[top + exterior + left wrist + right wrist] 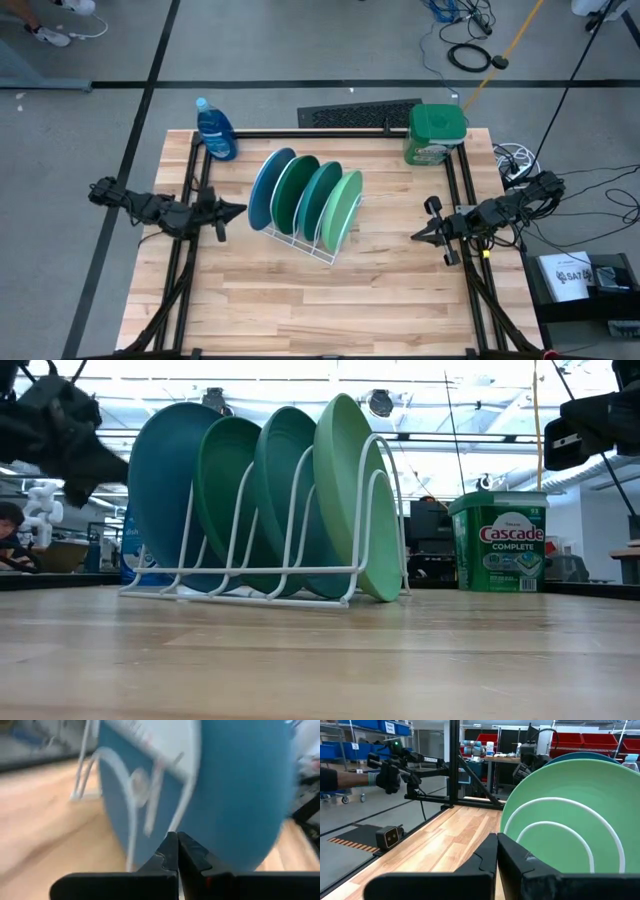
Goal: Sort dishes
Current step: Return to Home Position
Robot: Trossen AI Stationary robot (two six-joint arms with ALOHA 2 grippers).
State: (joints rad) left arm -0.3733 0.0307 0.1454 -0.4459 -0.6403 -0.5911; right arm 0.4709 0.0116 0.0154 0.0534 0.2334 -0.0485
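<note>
While upright in rack (312,249), four plates (303,190).

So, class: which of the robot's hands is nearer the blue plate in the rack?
Left. The left hand sits close beside the blue plate; the right hand is far off, past the light green plate.

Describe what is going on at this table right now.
The blue plate, dark green plate, teal plate and light green plate all stand on edge in the white rack. The left pincer, shut and empty, hangs beside the blue plate; the right pincer, also shut and empty, hangs off the light green plate, apart from it.
</note>
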